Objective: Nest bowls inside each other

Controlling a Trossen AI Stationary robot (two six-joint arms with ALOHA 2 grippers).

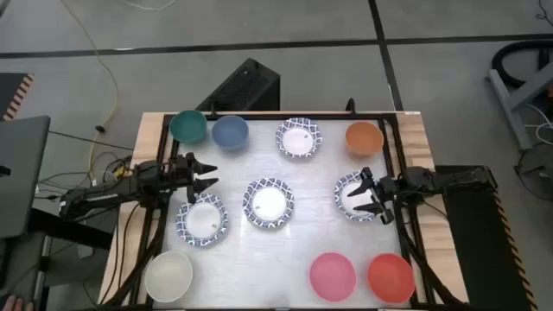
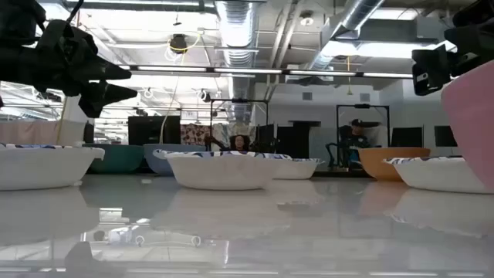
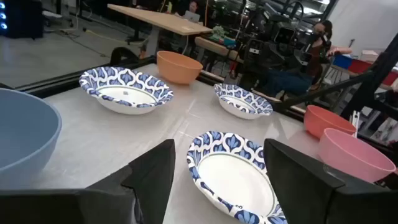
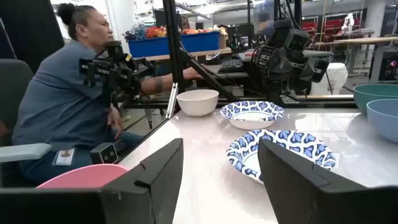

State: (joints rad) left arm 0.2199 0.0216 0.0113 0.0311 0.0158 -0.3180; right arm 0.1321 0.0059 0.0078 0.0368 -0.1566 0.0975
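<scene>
Both the left pincer (image 1: 208, 175) and right pincer (image 1: 363, 195) hover released; each should probably lower squarely over the nearest patterned bowl's (image 1: 202, 221) rim before clenching.

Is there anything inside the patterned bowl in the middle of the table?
The middle patterned bowl is empty: its plain white inside shows, with only a bright glare. No other bowl sits in it. What lies beneath it is covered.

Grey concrete floor (image 1: 259, 34) seen around table, crossed by dark seam lines. Yellow cable (image 1: 111, 86) laid across floor at left. Black box (image 1: 246, 86) set behind table. Exposed ducts (image 2: 239, 23) and pipes run along ceiling, strip lights lit. Seated person in grey top (image 4: 68, 106) seen beside table. Wooden tabletop (image 3: 161, 20) placed farther back. Blue bin (image 4: 180, 42) shelved behind.
</scene>
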